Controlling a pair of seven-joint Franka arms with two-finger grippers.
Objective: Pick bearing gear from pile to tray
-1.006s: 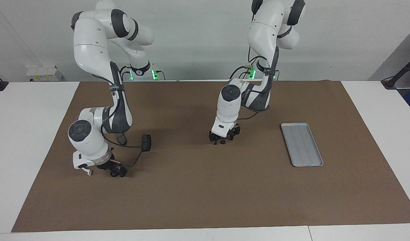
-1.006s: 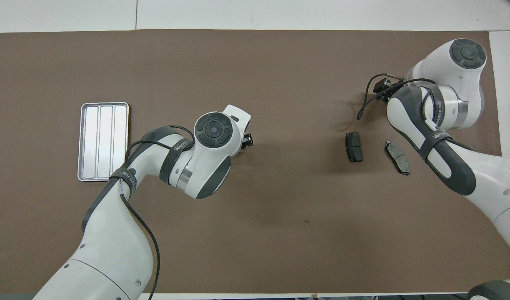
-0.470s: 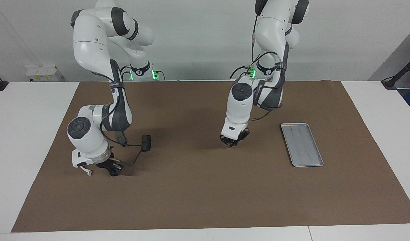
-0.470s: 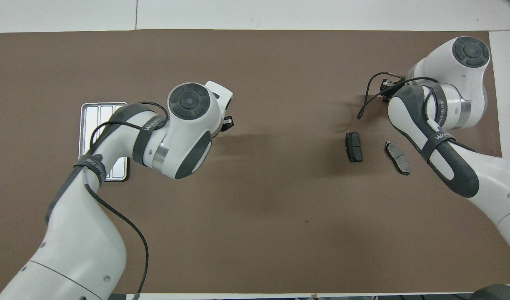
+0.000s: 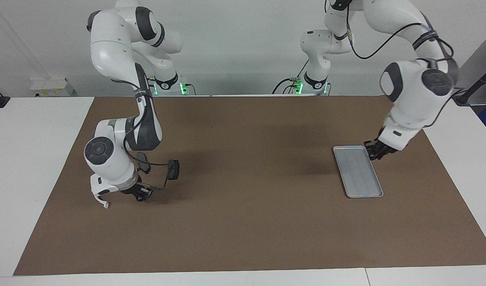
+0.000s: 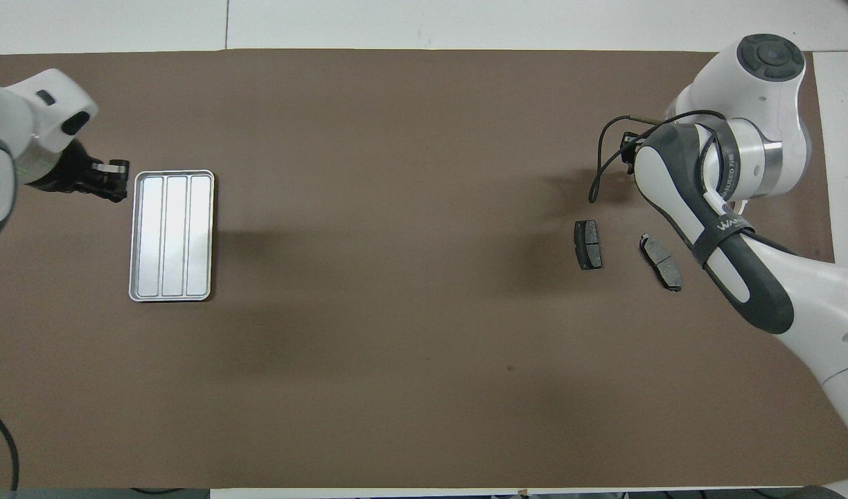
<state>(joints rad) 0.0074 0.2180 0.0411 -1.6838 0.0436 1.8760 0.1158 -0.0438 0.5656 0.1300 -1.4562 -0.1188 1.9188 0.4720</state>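
The silver tray point(image 5: 358, 174) point(image 6: 171, 235) lies bare on the brown mat toward the left arm's end. My left gripper point(image 5: 374, 153) point(image 6: 119, 181) hangs shut just outside one of the tray's corners, and something silvery shows between its tips. From the pile, two dark grey plates point(image 6: 588, 244) point(image 6: 661, 262) lie toward the right arm's end, one also seen as a plate point(image 5: 173, 169). My right gripper point(image 5: 141, 194) point(image 6: 628, 142) sits low over the mat beside them, largely covered by its own arm. No bearing gear can be made out.
The brown mat point(image 5: 243, 222) covers most of the white table. A black cable point(image 6: 604, 159) loops from the right wrist over the mat next to the plates. A white bracket beneath the right arm lies on the mat.
The left arm has swung from the mat's middle to the tray's corner, its gripper closing on the way. The right gripper has risen slightly and shifted toward the plates.
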